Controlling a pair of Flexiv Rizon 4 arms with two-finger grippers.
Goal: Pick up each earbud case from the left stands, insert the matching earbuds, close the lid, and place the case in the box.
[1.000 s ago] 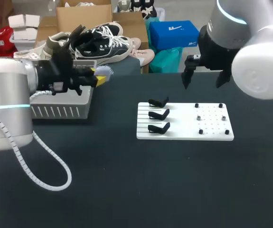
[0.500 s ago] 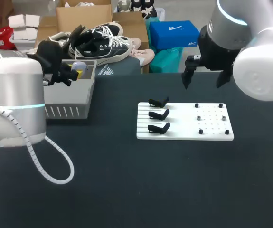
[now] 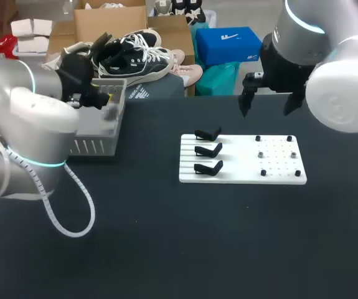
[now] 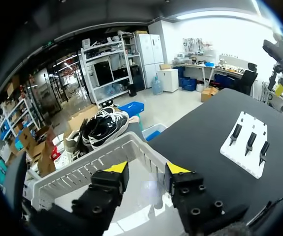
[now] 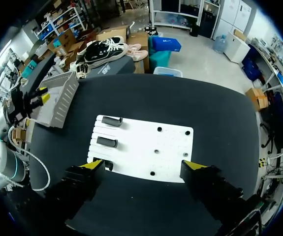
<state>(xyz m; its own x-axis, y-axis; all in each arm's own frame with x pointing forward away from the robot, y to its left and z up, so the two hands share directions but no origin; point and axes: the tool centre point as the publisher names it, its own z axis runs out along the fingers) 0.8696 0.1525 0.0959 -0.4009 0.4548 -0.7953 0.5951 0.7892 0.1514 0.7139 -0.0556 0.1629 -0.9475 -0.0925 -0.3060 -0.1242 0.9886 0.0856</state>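
Observation:
My left gripper (image 3: pixel 103 98) hangs over the grey basket (image 3: pixel 98 144) at the table's back left. In the left wrist view its fingers (image 4: pixel 147 169) stand apart, touching nothing. A pale blurred earbud case (image 3: pixel 111 112) is just under them, inside the basket (image 4: pixel 107 152), and shows as a faint blob (image 4: pixel 148 188). The white board (image 3: pixel 241 171) carries three black stands (image 3: pixel 208 150), all bare. My right gripper (image 3: pixel 267 104) is wide open and empty, high over the board's far edge; its wrist view looks down on the board (image 5: pixel 146 147) and stands (image 5: pixel 107 142).
Small black and metal pegs (image 3: pixel 277 154) dot the board's right half. A white cable loop (image 3: pixel 73 215) from my left arm lies on the black table in front of the basket. From the right wrist, the basket (image 5: pixel 57 98) and my left gripper (image 5: pixel 39 94) show far off.
My left arm swung left with the case, from beside the basket to over it. Its fingers then opened and the case dropped free. The right arm kept still.

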